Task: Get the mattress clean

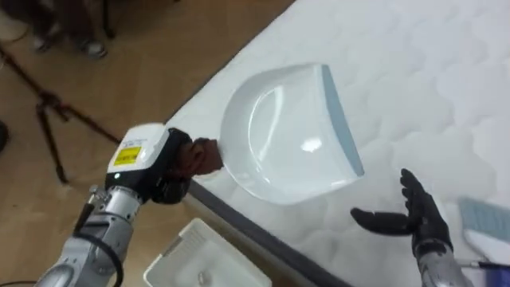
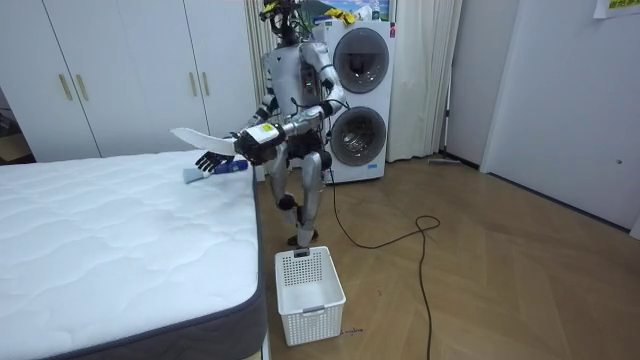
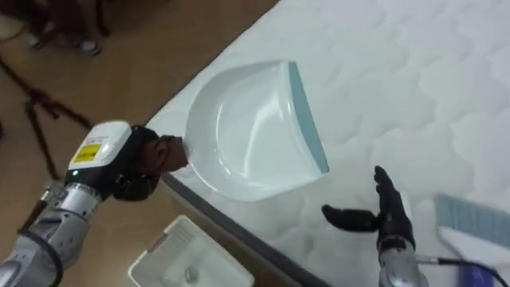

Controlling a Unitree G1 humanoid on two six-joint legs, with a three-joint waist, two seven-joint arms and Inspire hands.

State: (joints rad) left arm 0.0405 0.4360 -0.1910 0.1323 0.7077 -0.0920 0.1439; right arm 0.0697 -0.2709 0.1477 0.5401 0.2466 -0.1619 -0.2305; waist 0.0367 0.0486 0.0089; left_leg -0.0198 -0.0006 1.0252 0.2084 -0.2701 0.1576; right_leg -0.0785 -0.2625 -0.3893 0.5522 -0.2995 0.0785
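While L hand fingers grip dustpan over bed, R hand fingers spread; wrist label illegible.

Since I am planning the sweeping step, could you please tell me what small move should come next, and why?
Probably move the open right hand rightward onto the blue-bristled brush lying on the white quilted mattress and grasp it: the left hand holds the white plastic dustpan ready.
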